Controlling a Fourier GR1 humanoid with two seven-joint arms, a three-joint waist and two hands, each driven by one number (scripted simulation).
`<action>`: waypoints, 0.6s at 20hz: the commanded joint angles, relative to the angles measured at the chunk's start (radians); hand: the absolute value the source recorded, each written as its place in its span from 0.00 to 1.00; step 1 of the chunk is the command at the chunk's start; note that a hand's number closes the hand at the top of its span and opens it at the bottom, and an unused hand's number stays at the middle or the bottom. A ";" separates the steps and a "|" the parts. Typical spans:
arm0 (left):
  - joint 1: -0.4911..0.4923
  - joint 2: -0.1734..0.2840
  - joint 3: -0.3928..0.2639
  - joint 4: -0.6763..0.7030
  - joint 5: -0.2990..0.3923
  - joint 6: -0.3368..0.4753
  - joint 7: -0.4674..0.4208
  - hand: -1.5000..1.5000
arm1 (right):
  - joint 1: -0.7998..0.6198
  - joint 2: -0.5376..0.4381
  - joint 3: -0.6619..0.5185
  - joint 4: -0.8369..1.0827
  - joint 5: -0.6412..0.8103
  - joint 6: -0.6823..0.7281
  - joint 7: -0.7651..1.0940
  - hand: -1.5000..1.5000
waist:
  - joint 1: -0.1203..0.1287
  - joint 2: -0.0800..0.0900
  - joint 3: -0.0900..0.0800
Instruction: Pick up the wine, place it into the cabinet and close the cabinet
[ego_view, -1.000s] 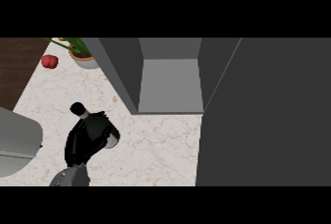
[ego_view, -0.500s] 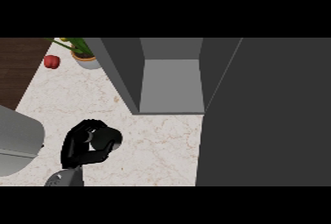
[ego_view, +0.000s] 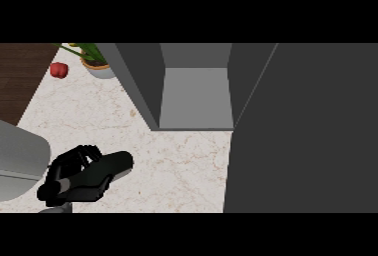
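While the left hand (ego_view: 72, 172) curls round the dark black wine bottle (ego_view: 111, 167), held tilted low over the pale marble counter (ego_view: 177, 155), the carry step looks underway. Next move, prob.: swing it right & up into the open grey cabinet (ego_view: 193, 97), w/ the door (ego_view: 310, 130) shut after.

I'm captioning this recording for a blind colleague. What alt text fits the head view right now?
The robot's left hand is curled round a dark wine bottle, holding it tilted low over the marble counter, left of an open grey cabinet whose dark door fills the right side. A potted plant and a red pepper sit at the far left.
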 joint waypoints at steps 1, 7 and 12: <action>0.055 -0.030 -0.014 -0.084 -0.057 0.085 -0.065 1.00 | -0.015 -0.024 -0.070 -0.084 -0.130 -0.008 0.070 0.00 | 0.002 0.001 -0.001; 0.069 -0.039 -0.054 -0.360 0.058 0.013 0.173 1.00 | -0.022 -0.010 -0.049 -0.096 -0.109 -0.020 0.086 0.00 | 0.003 -0.001 -0.001; 0.142 -0.048 -0.101 -0.552 0.084 0.028 0.323 1.00 | -0.002 0.016 0.008 -0.129 -0.056 -0.030 0.086 0.00 | 0.002 0.000 -0.001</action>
